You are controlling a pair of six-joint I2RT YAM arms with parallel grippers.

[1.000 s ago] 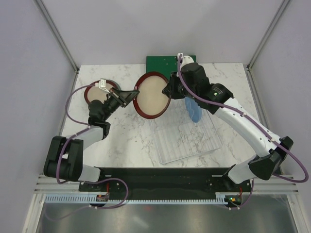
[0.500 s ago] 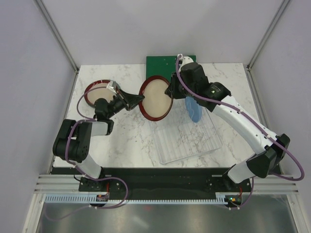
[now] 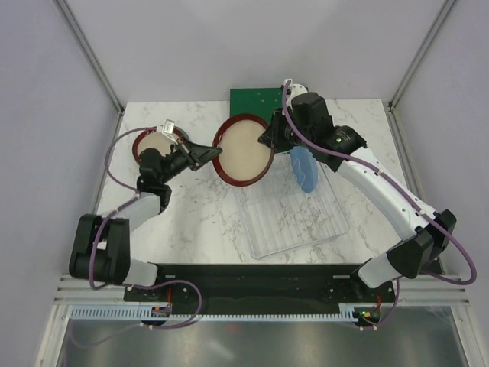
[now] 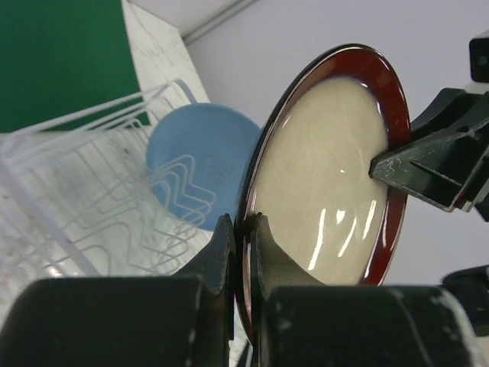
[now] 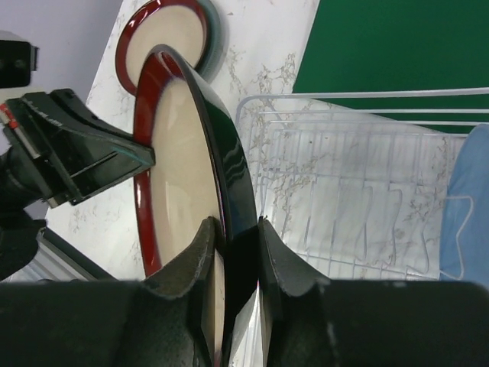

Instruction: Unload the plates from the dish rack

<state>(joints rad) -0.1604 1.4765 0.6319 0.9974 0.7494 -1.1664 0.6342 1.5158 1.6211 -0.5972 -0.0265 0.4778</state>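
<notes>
Step in hand: mid-air handover of the dark red-brown rimmed, cream-centred round plate (image 3: 243,149). It is clear of the rack, tilted on edge, between the two arms.

- right gripper (image 5: 233,237): jaws narrow, clamped on the plate's rim on the rack side.
- left gripper (image 4: 244,229): fingers either side of the opposite rim and looking closed on it. Both arms hold the one plate.

Layout:
- white thin-wire dish rack (image 3: 294,218): just near-right of the held plate. Only the smaller light blue round plate (image 3: 304,170) stands in it, on edge at the far end.
- far left of the marble table (image 3: 199,210): second red-brown rimmed plate (image 3: 155,143) lies flat on the grey-green plate (image 5: 217,38).
- flat dark green rectangular board (image 3: 256,99): at the back, apart from the plates.

Next, my read: the right gripper must release and back off along the plate's plane before the left arm swings. The left has a rim-only pinch, so it should move slowly, level the plate and set it on the left stack. The blue plate is left after that.
</notes>
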